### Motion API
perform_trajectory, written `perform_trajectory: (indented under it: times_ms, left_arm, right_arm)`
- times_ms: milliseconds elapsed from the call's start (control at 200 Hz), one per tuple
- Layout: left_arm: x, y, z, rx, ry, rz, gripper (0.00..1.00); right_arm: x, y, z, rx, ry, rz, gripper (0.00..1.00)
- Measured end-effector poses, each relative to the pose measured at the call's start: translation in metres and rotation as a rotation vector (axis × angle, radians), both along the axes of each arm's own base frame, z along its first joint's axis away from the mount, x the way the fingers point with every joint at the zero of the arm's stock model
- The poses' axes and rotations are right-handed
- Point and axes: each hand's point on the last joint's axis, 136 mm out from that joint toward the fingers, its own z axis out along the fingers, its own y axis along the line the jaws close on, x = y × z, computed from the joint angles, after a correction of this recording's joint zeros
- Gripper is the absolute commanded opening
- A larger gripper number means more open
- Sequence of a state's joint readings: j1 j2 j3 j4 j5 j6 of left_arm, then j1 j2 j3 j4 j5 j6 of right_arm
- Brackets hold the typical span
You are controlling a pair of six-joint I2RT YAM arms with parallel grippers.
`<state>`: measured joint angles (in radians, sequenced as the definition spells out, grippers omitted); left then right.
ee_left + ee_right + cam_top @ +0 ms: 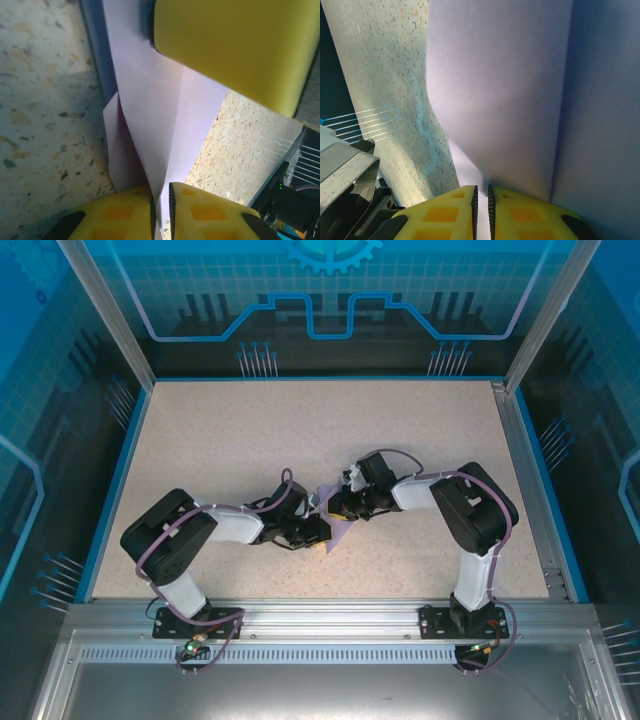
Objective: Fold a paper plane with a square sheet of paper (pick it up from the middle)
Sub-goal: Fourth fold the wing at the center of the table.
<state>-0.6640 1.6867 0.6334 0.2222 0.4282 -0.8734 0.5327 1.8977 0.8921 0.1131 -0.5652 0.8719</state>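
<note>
The thin pale lavender sheet of paper point(334, 528), partly folded with creases running lengthwise, lies at the middle of the speckled beige tabletop point(250, 440). It sits between the two arms, its long axis running roughly from far to near. It seems to narrow toward the near end. The left gripper point(161, 210) has its yellow fingers drawn almost together, pinching one folded edge of the sheet. The right gripper point(481, 200) clamps the opposite side the same way, with one of its yellow pads point(230, 45) resting on the paper just across from the left gripper.
</note>
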Motion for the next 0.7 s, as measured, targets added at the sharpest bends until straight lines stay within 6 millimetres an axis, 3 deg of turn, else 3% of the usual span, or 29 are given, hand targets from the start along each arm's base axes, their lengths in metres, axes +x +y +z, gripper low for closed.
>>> perform_trajectory:
  times_ms: [125,435,700]
  left_arm:
    - [-0.0012,0.0009,-0.0005,0.029,-0.001,0.005,0.19]
    - [-0.0038,0.0036,-0.0016,0.069,-0.005,0.006,0.05]
    - [-0.0059,0.0029,-0.0024,0.085,-0.003,0.003,0.14]
  right_arm:
    - [-0.0001,0.0,-0.0001,0.0,0.0,0.0,0.16]
    - [-0.0002,0.0,-0.0002,0.001,-0.001,0.0,0.16]
    - [-0.0003,-0.0001,-0.0004,0.001,0.0,0.0,0.16]
